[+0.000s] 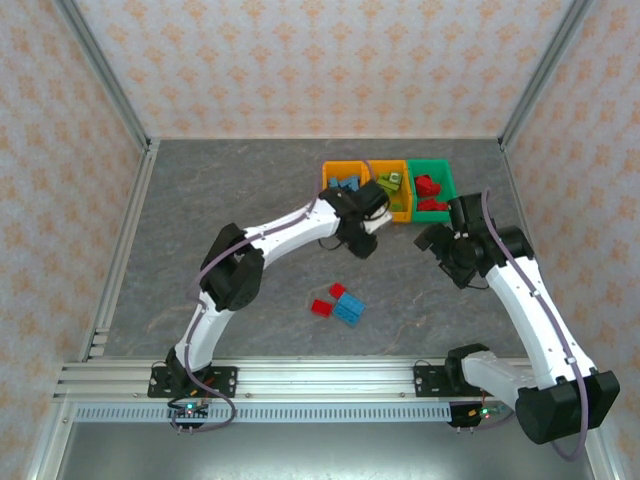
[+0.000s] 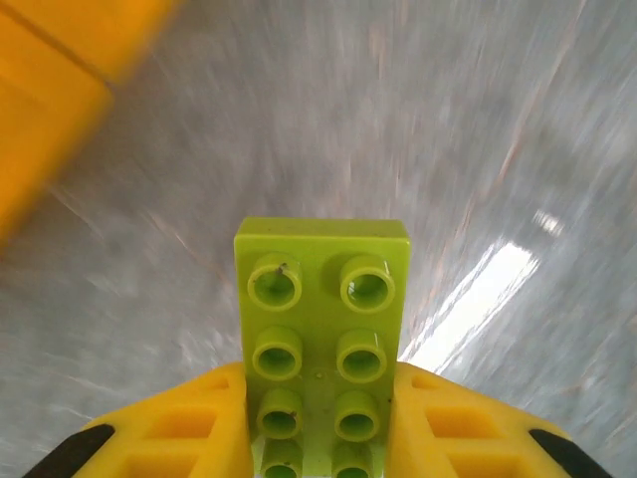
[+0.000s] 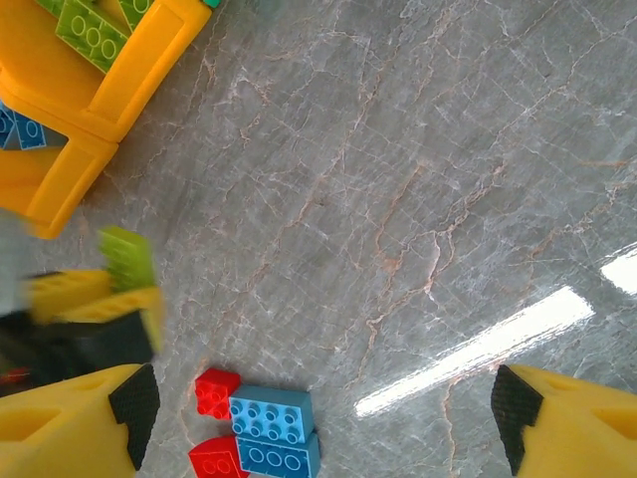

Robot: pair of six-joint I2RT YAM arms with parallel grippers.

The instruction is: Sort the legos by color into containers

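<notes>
Lime green lego (image 2: 320, 339) held studs-up; red and blue legos (image 1: 348, 309) clustered well apart from three side-by-side containers (image 1: 390, 163).

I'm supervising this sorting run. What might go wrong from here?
The green brick sticks far out of the left gripper; it may twist or slip. The orange bins stand side by side, so a drop could land among the blue bricks. The open right gripper hovers close by; they may collide.

The left arm (image 1: 285, 228) and right arm (image 1: 535, 315) wear white shells with black joint housings. A lilac cable (image 1: 201, 275) trails along each. Base plates (image 1: 195, 381) are black. Fingers (image 3: 572, 423) are yellow plastic, tipped with black pads (image 3: 516, 403).
</notes>
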